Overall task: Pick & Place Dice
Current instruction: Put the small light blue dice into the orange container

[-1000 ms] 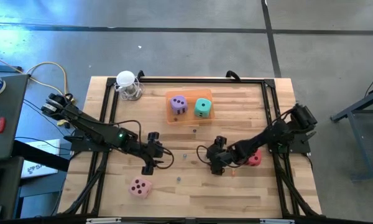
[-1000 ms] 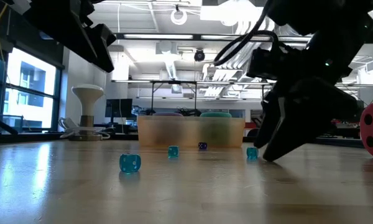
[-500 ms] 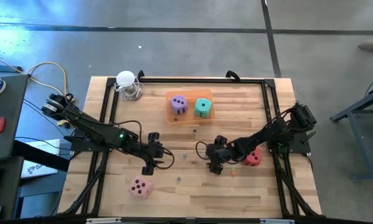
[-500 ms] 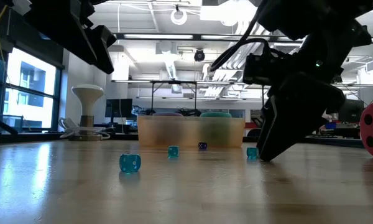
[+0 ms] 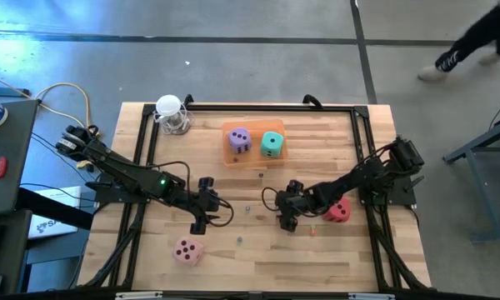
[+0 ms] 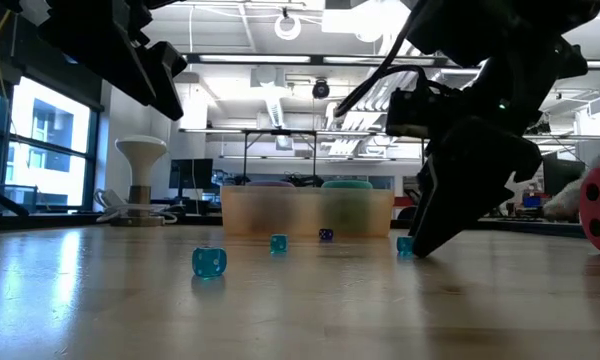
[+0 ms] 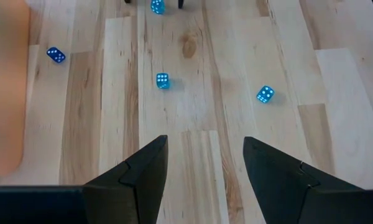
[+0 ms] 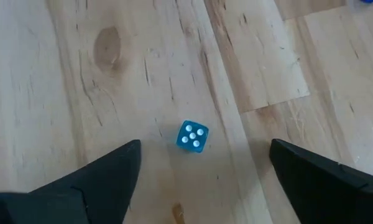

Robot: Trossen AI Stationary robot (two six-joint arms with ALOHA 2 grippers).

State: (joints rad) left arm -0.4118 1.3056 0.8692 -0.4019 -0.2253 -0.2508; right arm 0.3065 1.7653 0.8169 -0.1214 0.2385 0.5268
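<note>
High view: right gripper (image 5: 287,218) sits low over the wooden table (image 5: 317,258), centre-right, fingers spread and empty; the right wrist view shows a small blue die (image 8: 192,136) lying on the boards between the two fingers, touching neither. Red die (image 5: 339,210) rests on the table just beside the right arm, on its outer side. Purple die (image 5: 239,140) and teal-green die (image 5: 272,143) sit side by side in the orange tray (image 5: 231,157) at the table's far middle. Pink die (image 5: 188,250) lies on the near left part of the table, close to the left gripper (image 5: 197,218). Left gripper hovers above bare boards, fingers parted with nothing between them; left wrist view shows three more small blue dice (image 7: 163,80) scattered ahead of it. White object (image 5: 170,113) stands at the far left corner.
</note>
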